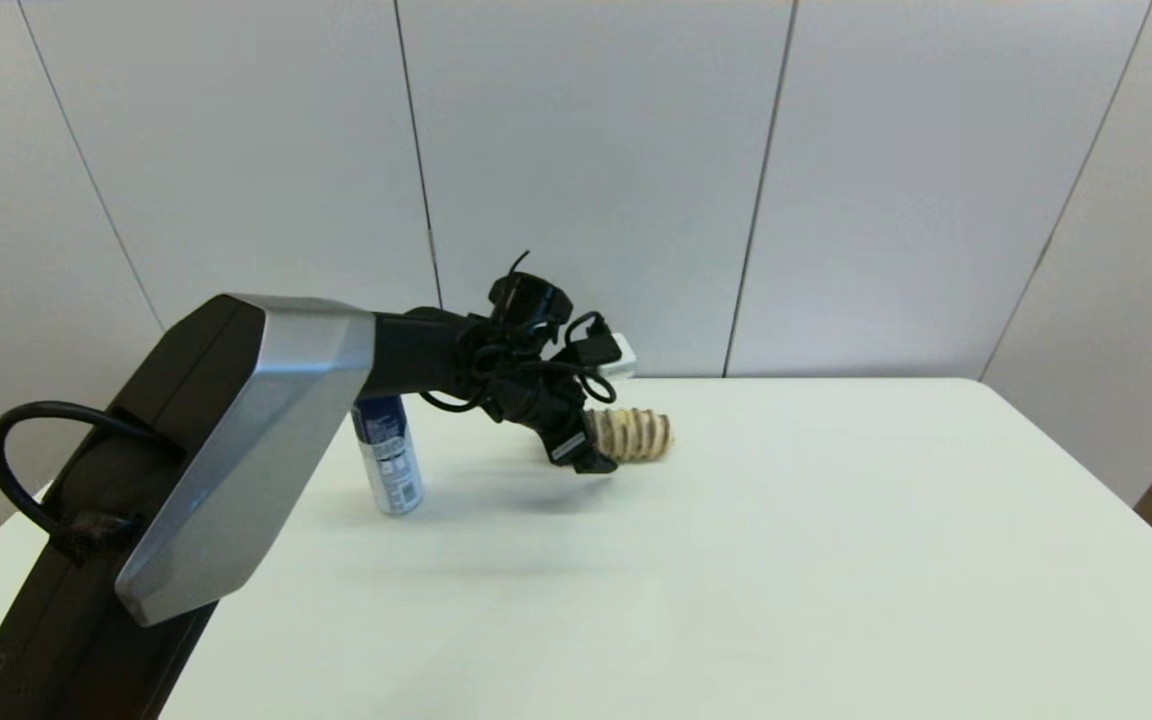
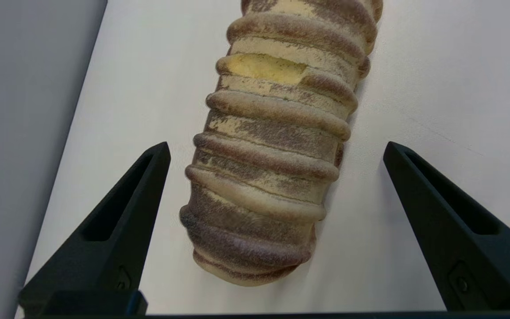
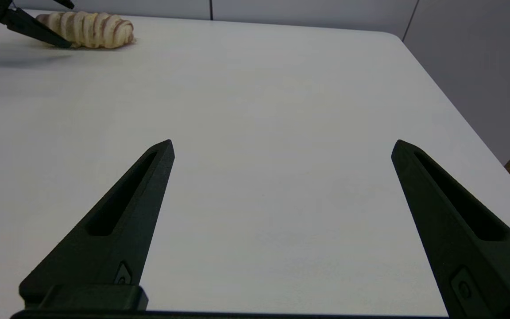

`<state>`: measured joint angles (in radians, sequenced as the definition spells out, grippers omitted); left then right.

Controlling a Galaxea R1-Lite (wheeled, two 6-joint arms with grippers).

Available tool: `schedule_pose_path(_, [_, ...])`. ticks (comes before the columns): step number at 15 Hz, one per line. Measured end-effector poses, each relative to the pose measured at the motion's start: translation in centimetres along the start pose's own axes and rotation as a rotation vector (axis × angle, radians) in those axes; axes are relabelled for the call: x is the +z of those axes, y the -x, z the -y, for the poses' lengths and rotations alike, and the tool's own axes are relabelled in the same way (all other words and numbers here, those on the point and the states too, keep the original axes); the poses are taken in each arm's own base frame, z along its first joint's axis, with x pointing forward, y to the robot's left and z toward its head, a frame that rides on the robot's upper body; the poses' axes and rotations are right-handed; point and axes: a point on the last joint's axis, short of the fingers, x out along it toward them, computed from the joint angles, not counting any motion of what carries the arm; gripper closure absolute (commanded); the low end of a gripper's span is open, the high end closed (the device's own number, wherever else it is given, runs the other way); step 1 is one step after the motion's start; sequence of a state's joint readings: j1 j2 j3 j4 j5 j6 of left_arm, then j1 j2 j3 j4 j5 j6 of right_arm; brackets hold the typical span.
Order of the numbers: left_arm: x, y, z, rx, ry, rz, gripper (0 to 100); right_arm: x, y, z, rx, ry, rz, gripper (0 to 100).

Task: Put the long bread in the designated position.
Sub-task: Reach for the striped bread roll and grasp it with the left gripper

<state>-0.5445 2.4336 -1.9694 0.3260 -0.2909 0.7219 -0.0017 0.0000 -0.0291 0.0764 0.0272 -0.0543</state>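
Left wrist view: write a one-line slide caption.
Open left gripper straddles the striped long bread lying on the white table.

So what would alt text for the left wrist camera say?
The left hand is open, its two black fingers on either side of the long bread, not touching it. The striped loaf lies on the white table, near its edge.

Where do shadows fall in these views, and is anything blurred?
Head view: soft grey shadow on the table under the left gripper. Left wrist view: thin shadow hugs the long bread, which looks sharp. Right wrist view: faint smear of shadow beside the bread.
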Motion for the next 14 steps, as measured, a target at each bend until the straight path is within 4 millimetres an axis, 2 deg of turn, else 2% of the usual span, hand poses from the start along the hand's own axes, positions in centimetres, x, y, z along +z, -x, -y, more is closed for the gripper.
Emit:
schedule_pose_path(6, [-0.01,-0.39,0.23,-0.008,-0.002,0.000,0,0.00,0.00,0.00,0.000,0.000,0.000,0])
schedule_pose_path(7, [0.01,-0.40,0.26,-0.009,-0.003,0.001,100,0.00,0.00,0.00,0.000,0.000,0.000,0])
schedule_pose_path(14, [0.13,-0.31,0.31,-0.014,-0.005,0.006,100,0.00,0.00,0.00,0.000,0.000,0.000,0])
